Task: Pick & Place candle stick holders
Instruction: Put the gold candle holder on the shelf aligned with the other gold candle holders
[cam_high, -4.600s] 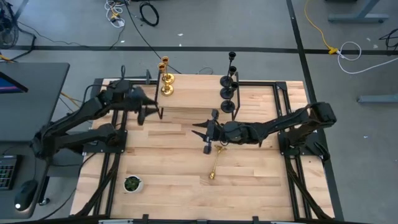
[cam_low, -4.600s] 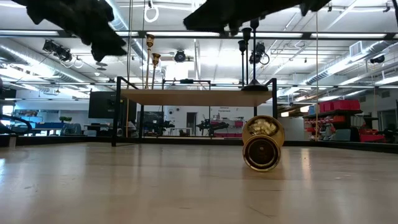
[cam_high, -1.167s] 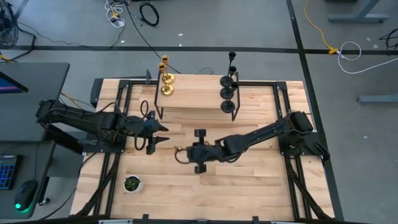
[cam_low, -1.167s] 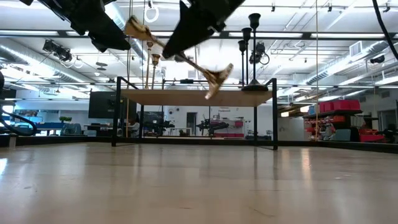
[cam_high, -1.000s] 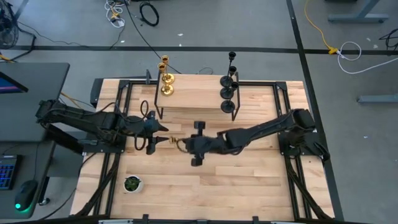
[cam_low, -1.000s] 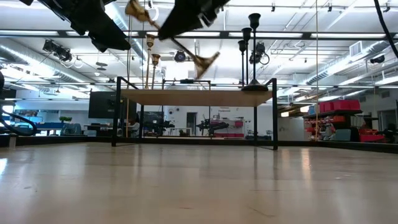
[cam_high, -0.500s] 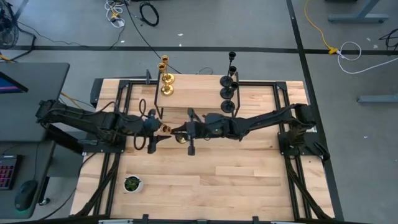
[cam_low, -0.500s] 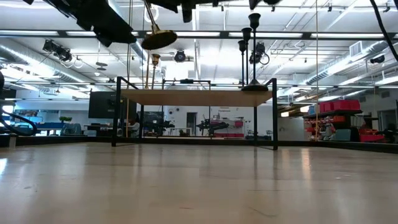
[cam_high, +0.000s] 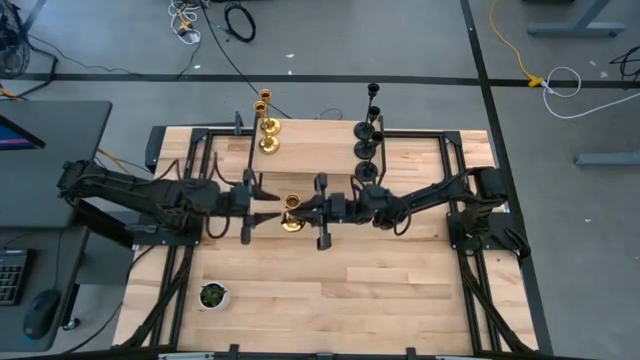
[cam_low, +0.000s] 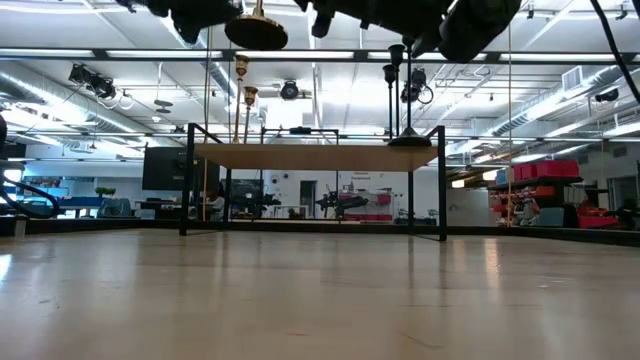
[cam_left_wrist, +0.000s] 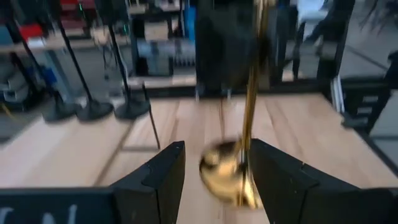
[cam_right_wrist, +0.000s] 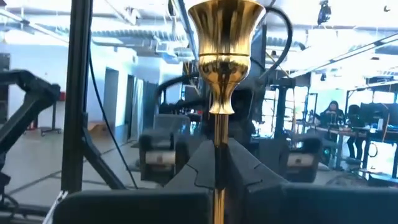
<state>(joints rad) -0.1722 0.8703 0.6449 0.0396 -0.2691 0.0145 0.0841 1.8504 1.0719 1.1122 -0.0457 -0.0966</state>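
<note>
Here, the gold candle stick holder hangs in the air above the light wooden table, upright, its stem pinched in my right gripper, whose fingers are closed tight on it just below the cup. My left gripper faces it from the other side, its fingers part open just short of the holder, not clamped on it. Both my arms stretch in high and level from the table's two sides, meeting at the middle.

Just beyond my grippers stands a raised wooden shelf on black legs. Two more gold holders stand at the end of it nearer my left arm, and three black holders stand in a row at the end nearer my right arm. A small white pot with a green plant sits on the table well in front of my left gripper, near the front edge. Past the table lies a grey floor with cables, and from the low view a bright workshop with ceiling lights.
</note>
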